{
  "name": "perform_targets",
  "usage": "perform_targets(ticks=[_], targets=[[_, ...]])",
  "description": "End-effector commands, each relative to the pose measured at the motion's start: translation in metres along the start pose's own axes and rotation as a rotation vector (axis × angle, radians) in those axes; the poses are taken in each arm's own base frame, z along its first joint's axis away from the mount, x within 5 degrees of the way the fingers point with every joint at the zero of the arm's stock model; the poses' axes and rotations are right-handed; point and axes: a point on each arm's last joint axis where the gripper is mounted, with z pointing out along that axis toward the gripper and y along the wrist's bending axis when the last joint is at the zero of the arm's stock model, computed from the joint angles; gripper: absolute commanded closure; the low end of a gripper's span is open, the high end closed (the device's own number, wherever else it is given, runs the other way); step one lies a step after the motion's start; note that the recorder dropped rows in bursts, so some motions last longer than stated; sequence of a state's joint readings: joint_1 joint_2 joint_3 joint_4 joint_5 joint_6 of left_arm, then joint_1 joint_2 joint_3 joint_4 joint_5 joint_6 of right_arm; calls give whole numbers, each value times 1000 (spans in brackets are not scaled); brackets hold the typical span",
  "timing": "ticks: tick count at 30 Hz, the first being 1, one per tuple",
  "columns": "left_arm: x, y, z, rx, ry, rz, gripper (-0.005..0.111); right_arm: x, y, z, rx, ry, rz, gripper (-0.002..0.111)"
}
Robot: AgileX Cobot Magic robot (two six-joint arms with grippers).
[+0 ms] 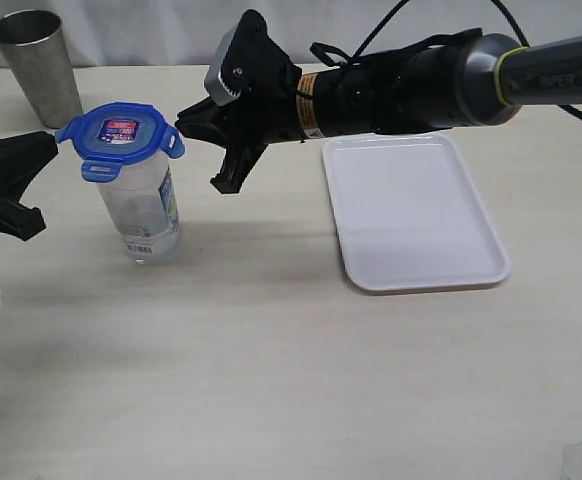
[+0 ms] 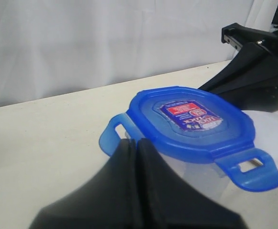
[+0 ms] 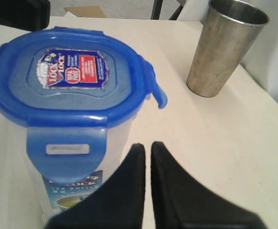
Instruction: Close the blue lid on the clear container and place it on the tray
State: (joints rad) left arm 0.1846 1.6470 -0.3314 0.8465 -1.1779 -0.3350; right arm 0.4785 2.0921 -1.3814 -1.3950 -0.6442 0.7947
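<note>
Closed and empty, my left pincer (image 2: 135, 143) and right pincer (image 3: 147, 145) flank the upright clear plastic container (image 1: 146, 205), round blue plastic lid (image 1: 119, 130) on top: 3 o'clock from left, 9 o'clock from right.

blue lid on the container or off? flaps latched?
On: the blue lid sits atop the upright clear container. Not fully latched: side flaps jut outward in the left wrist view.
</note>
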Motion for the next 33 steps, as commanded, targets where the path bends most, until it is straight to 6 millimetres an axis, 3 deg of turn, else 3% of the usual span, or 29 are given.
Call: perform_targets(ticks=[1, 33], targets=[[-2, 1, 0, -5, -20, -7, 107, -5, 0, -2, -9, -12, 23, 104], [-2, 1, 0, -5, -20, -7, 107, -5, 6, -3, -72, -8, 24, 104]])
